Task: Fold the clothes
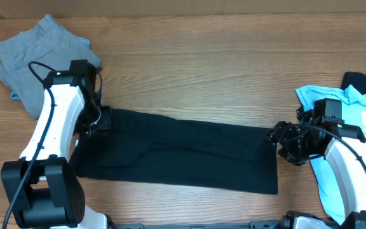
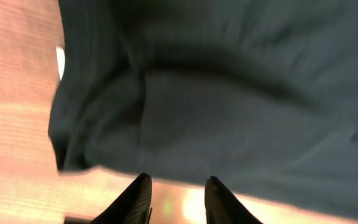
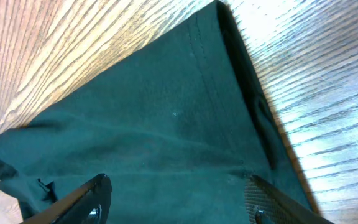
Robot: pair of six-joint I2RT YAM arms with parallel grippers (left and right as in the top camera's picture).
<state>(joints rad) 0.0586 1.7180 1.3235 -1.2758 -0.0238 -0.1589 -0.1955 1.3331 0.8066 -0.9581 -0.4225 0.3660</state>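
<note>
At the far left corner of the desk (image 1: pixel 189 70), the grey trousers (image 1: pixel 43 54) lie in a folded stack, well apart from the other garments. The white left arm (image 1: pixel 53 124) reaches up past them.

The left fingers (image 1: pixel 103 119) sit at the far left corner of the black T-shirt (image 1: pixel 183 152). In the left wrist view, which is blurred, the left fingers (image 2: pixel 140 190) stand a little apart. Bare wood shows in the gap and nothing is between them. Their tips are right at the edge of the black T-shirt (image 2: pixel 241 106), and the cloth spreads away from them.

The shirt is folded into a long flat band in the middle of the desk. Its long axis runs from left to right, and the left end lies slightly farther from the robot than the right end. The left edge is slanted and the right edge is cut straight. Which end holds the collar cannot be told.

The right fingers (image 1: pixel 279 137) are over the far corner of the shirt's right end. The right wrist view shows the right fingers (image 3: pixel 92 193) spread wide and gripping nothing. The black T-shirt (image 3: pixel 154 124) lies flat beneath and between them, its stitched hem running to a corner that points away from them.

At the right edge of the desk lies the light-blue tee (image 1: pixel 351 111) with white print, under the right arm (image 1: pixel 348 168). It is just beside the shirt's right end.
</note>
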